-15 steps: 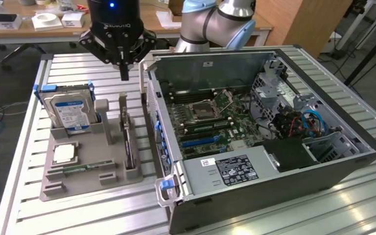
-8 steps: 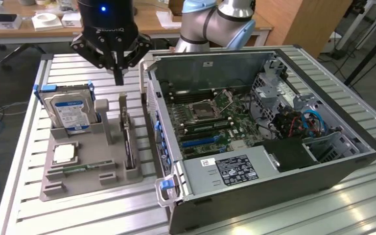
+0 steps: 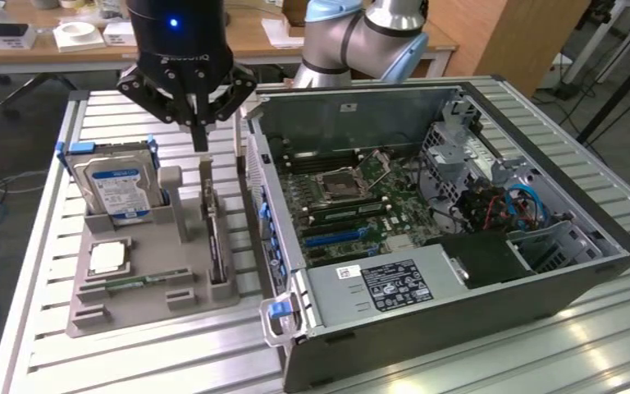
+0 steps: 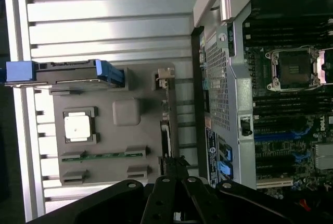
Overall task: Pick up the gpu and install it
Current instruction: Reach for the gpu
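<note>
Claw point(image 3: 199, 148) pinched fully shut, nothing in it, hanging just over the GPU point(image 3: 216, 242). Card stands on edge in the grey holder point(image 3: 129, 308) on the tabletop point(image 3: 577, 345), in the slot beside the open PC case point(image 3: 326, 345). HDD point(image 3: 118, 185) & CPU point(image 3: 107, 258) sit alongside.

The gpu point(image 3: 214, 238) is a thin, flat, dark card with a pale edge, seen nearly edge-on; it stands upright on its long edge in a narrow slot of the grey holder point(image 3: 162, 246); it runs lengthwise along the holder's side toward the exterior view's right.
</note>
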`<action>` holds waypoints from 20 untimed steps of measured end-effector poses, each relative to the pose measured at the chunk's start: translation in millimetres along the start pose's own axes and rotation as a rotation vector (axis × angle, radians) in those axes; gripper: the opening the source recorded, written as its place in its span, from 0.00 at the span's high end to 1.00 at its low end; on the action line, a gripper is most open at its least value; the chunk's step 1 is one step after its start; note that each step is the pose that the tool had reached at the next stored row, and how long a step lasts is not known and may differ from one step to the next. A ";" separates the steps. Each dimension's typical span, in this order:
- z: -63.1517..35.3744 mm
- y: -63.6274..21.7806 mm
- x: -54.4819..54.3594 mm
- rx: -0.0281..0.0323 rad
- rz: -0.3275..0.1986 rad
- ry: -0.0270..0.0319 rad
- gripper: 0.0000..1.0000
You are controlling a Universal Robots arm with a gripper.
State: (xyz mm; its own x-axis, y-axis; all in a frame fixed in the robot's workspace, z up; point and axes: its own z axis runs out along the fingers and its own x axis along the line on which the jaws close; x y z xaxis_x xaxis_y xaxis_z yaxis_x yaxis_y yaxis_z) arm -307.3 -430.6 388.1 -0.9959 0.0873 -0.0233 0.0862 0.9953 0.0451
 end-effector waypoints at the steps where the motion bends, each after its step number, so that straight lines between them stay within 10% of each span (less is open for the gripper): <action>1: -0.1 -0.8 -0.1 0.0001 0.000 0.0000 0.90; 18: -0.1 -1.3 -0.1 0.0000 0.000 -0.0001 0.89; 20: -0.1 -1.3 -0.1 0.0001 0.000 0.0000 0.77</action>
State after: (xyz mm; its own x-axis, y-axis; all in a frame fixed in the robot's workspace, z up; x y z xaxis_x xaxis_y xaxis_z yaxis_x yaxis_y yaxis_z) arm -307.3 -431.9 388.1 -0.9959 0.0873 -0.0233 0.0862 0.9953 0.0450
